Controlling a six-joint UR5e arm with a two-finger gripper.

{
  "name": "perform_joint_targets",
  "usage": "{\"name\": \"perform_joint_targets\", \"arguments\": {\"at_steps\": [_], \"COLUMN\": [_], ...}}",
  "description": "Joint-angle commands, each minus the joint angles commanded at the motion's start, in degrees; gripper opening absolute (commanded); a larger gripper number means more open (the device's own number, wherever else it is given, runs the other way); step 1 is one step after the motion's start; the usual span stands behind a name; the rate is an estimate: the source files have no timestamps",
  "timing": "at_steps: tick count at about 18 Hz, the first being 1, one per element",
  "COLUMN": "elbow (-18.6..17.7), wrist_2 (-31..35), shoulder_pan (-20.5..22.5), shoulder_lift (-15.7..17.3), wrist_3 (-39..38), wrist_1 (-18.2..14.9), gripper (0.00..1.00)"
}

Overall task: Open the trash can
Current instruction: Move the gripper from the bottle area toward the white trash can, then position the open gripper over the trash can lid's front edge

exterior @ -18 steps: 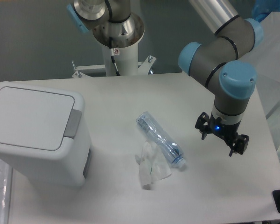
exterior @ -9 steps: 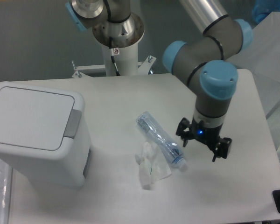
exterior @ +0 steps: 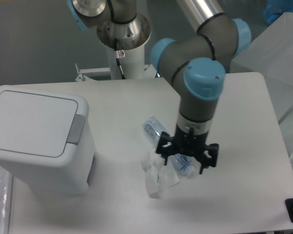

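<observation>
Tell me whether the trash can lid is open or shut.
Shut. The lid lies flat and flush on the trash can, with the grey latch strip along its edge.

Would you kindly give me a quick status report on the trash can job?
Gripper open, empty, above the plastic bottle. Trash can lid shut, untouched. Crumpled wrapper beside bottle.

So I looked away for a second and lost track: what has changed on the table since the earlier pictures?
The arm swung left across the table, carrying the hand from the right side to just over the plastic bottle. It has taken hold of nothing. The trash can has not moved, its lid is still shut, and the bottle and the crumpled wrapper lie where they were.
</observation>
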Motion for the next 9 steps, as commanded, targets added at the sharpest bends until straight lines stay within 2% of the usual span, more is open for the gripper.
{"name": "perform_joint_targets", "arguments": {"at_steps": [4, 6, 9], "elbow": [-0.1, -0.1, -0.9], "wrist_2": [-11.2, -13.1, -14.3], "shoulder_pan": [0.3, 0.1, -0.3], "shoulder_lift": [3.0, 4.9, 7.8], "wrist_3": [-5.8, -8.8, -8.9], "wrist_1": [0.2, 0.4, 0.9], "gripper": [1.00, 1.00, 1.00]}}
